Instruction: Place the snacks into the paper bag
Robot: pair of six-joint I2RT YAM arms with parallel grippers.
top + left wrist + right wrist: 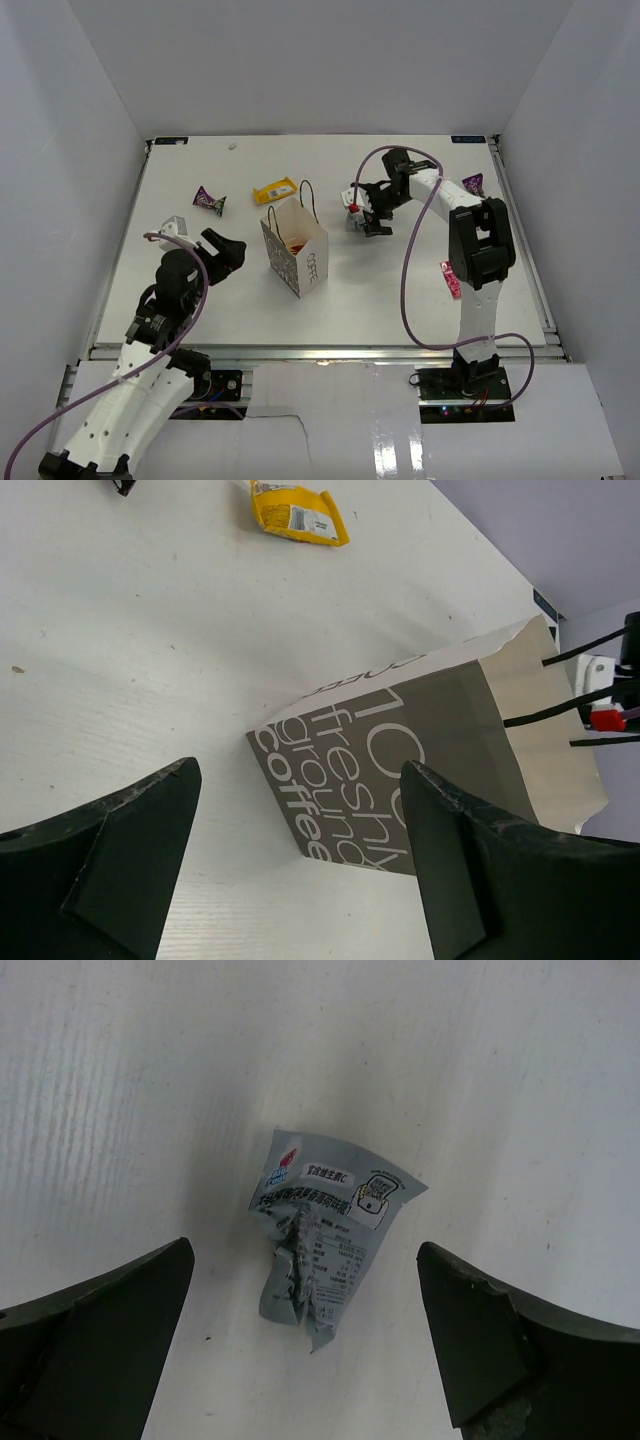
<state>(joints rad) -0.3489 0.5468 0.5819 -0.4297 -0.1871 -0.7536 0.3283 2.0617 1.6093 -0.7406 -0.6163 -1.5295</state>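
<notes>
Right tool (303, 1248) splayed over silver-grey packet (320, 1230); paper bag (295, 250) stands beside.

Bright, even light with soft shadows, sharp focus.

Noted paper bag (308, 266) upright nr centre of table (360, 300), mouth open, black cord handles up; white w/ grey side, "coffee" lettering. Glimpsed yellow-red contents (295, 243) inside, type unclear. Found yellow wrapper (274, 191) flat just behind bag, not touching. Recorded dark purple-black pkt (209, 201) nr it, to its left. Found silver-grey foil pkt (318, 1245) crumpled, flat, print side up, right of bag. Logged red-pink pouch (450, 278) well right of bag, part hidden; purplish pkt (473, 183) at far right.
</notes>
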